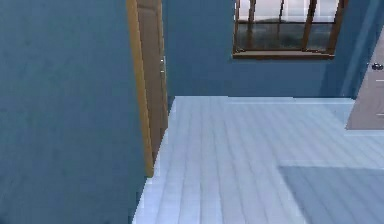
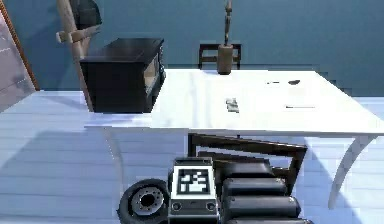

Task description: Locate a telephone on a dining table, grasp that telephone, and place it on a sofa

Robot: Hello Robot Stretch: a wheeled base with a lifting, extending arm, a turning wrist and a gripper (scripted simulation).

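Tool sits by white table bearing small grey object; whether it holds anything is unclear.

Soft, even light — brightest on the white table, a faint grey shadow on the floor.

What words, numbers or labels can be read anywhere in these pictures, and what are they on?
No text can be read in either view.
White square at the bottom of the arm side view: black marks forming a pattern, not letters or numbers.
Flat sheets on the white table: dark specks, too small to read.
Small grey object on the same table: too small to show any print.
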